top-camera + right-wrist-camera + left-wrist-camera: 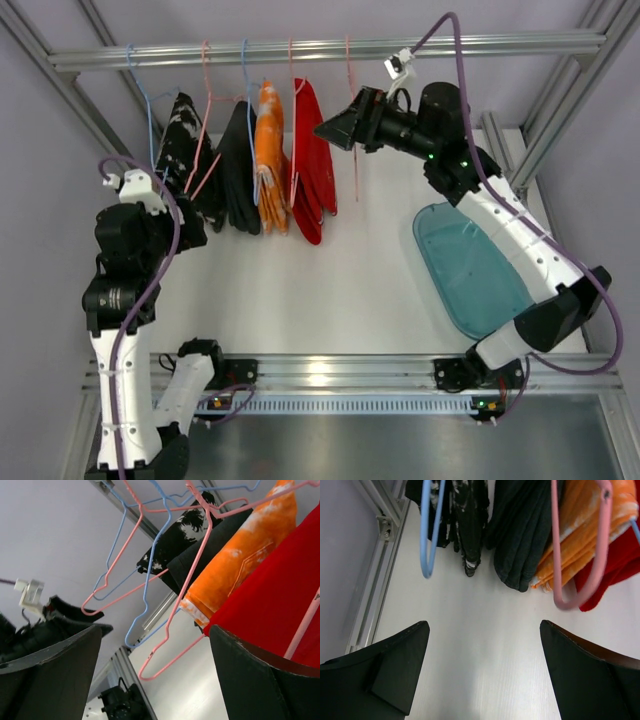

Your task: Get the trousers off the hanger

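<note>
Soft cloth draped over thin wire hangers [556, 540]
We see red trousers [312, 170] and orange trousers [270, 150] hanging at twelve o'clock; left fingers [395, 665] and right fingers [250, 675] gape wide, empty.

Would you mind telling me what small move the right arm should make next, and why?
I would probably ease the right gripper a little toward the red trousers and then close it. Its jaws stand open and empty right beside that cloth, which hangs from the rail.
</note>
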Robot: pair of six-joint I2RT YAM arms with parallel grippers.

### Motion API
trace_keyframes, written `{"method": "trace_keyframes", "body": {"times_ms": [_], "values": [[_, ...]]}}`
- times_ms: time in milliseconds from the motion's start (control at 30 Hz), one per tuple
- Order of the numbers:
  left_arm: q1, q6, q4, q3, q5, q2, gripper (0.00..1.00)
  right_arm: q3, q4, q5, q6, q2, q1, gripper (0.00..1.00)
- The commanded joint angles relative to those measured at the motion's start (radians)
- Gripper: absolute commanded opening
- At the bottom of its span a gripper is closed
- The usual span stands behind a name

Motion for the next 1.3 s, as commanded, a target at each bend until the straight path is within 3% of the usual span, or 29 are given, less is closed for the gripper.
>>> {"method": "trace_keyframes", "body": {"times_ms": [0, 67, 333, 533, 800, 1033, 1167, 1267], "values": [[0.006, 0.072, 0.042, -0.035, 0.124, -0.094, 0.99, 0.080, 0.089, 0.105, 0.116, 0.042, 0.049, 0.89], [0.005, 0.124, -0.002, -0.061, 0.201, -0.128, 0.99, 0.101, 0.084, 0.118, 0.159, 0.073, 0.069, 0.86], [0.003, 0.211, -0.092, -0.099, 0.246, -0.225, 0.99, 0.119, 0.092, 0.181, 0.210, 0.139, 0.147, 0.76], [0.003, 0.210, -0.093, -0.095, 0.263, -0.248, 0.99, 0.144, 0.110, 0.231, 0.264, 0.214, 0.182, 0.70], [0.003, 0.204, -0.095, -0.067, 0.255, -0.231, 0.99, 0.208, 0.013, 0.363, 0.282, 0.288, 0.198, 0.61], [0.003, 0.193, -0.093, -0.072, 0.269, -0.222, 0.99, 0.213, 0.124, 0.353, 0.276, 0.312, 0.199, 0.50], [0.005, 0.184, -0.092, -0.067, 0.281, -0.210, 0.99, 0.184, 0.225, 0.304, 0.336, 0.318, 0.193, 0.37], [0.005, 0.184, -0.093, -0.058, 0.283, -0.199, 0.98, 0.175, 0.279, 0.276, 0.379, 0.324, 0.193, 0.34]]}}
